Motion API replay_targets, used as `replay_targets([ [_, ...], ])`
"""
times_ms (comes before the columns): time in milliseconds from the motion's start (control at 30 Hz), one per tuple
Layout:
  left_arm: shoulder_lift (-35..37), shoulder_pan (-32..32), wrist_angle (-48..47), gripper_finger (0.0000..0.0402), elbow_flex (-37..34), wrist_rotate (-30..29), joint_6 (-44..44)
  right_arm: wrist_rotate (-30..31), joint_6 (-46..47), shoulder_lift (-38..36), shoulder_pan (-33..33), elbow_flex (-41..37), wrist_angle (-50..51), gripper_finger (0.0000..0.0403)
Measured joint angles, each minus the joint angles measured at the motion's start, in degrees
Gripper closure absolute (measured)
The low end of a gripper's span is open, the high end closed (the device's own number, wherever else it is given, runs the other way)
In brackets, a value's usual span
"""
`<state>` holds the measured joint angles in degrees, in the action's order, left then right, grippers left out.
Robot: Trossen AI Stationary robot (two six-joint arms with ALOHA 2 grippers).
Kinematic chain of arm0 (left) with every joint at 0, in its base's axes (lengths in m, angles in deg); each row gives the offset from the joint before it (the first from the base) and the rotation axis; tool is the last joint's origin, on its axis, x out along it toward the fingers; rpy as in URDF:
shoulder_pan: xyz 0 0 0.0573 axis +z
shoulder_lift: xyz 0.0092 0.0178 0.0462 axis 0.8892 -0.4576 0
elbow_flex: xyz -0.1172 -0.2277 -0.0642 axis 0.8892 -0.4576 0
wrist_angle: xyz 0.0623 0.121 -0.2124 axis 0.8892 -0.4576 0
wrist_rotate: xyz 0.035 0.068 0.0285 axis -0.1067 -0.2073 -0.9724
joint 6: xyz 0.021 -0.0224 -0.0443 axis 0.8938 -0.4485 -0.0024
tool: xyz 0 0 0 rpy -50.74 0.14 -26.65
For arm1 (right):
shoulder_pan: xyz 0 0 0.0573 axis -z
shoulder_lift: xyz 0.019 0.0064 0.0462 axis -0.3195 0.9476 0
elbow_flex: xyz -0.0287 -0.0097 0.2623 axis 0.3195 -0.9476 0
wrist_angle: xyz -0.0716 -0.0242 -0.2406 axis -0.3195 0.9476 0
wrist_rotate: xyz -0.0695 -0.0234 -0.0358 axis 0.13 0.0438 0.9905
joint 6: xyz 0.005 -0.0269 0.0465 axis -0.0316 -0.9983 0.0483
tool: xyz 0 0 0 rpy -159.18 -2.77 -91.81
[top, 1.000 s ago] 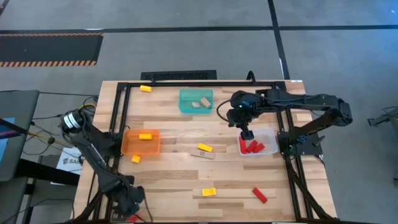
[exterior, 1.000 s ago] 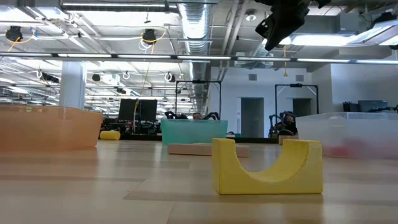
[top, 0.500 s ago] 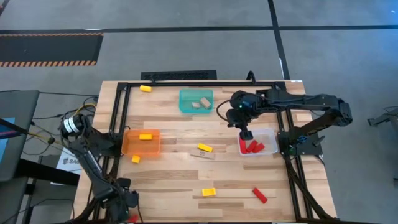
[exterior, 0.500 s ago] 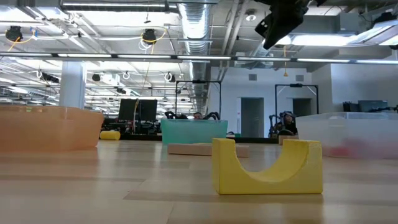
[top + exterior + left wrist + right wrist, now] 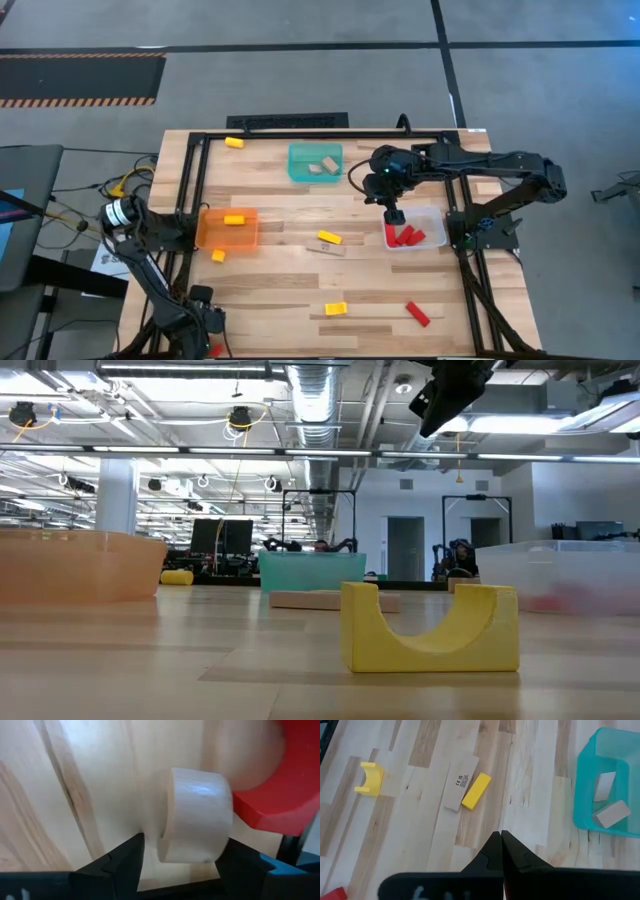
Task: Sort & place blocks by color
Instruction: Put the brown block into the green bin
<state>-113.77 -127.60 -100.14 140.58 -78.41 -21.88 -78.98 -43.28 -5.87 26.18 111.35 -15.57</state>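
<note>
Right gripper (image 5: 396, 214) aloft, jaws closed — left gripper (image 5: 205, 325) low, jaws apart

One camera looks straight down on the whole wooden table (image 5: 300, 280) and both arms, while a second sits at tabletop height, looking level across the boards into the room behind, very near a yellow arch block (image 5: 428, 628). The left wrist camera is pressed close over the boards, filled by a pale round block (image 5: 195, 815) between its fingers. The right wrist camera looks down from higher up (it shares the teal bin (image 5: 582, 795) and that yellow arch with the overhead view).
</note>
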Motion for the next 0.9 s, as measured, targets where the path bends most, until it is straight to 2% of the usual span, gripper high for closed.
replay_targets([
  [200, -0.2, 0.9, -0.4, 0.019, 0.2, -0.6, -0.6, 0.0, 0.0, 0.0, 0.0, 0.0, -0.3, 0.0396],
  [267, -0.2, 1.6, -0.8, 0.0214, 0.1, -0.2, -0.6, 0.0, 0.0, 0.0, 0.0, 0.0, -0.4, 0.0396],
  [367, -0.2, 3.4, -2.0, 0.0277, 0.1, 0.2, 0.1, 0.0, 0.0, 0.0, 0.0, 0.0, -0.4, 0.0395],
  [400, 0.1, 4.3, -3.2, 0.0298, 0.2, -0.7, 0.5, 0.0, 0.0, 0.0, 0.0, 0.0, -0.4, 0.0395],
  [533, 3.9, 8.6, -10.6, 0.03, -0.1, -9.6, 0.8, 0.0, 0.2, 0.0, 0.0, 0.0, -0.3, 0.0395],
  [667, 12.8, 15.8, -18.6, 0.03, -0.1, -19.4, 1.7, 0.0, 1.1, 0.0, 0.0, 0.0, 1.3, 0.0395],
  [767, 20.6, 23.7, -16.0, 0.03, 0.0, -23.7, 10.4, 0.0, 1.3, 0.0, 0.0, 0.0, 2.6, 0.0395],
  [900, 28.4, 37.2, -7.5, 0.03, 0.0, -24.4, 25.1, 0.0, 2.7, 0.0, 0.0, 0.0, 3.3, 0.0395],
])
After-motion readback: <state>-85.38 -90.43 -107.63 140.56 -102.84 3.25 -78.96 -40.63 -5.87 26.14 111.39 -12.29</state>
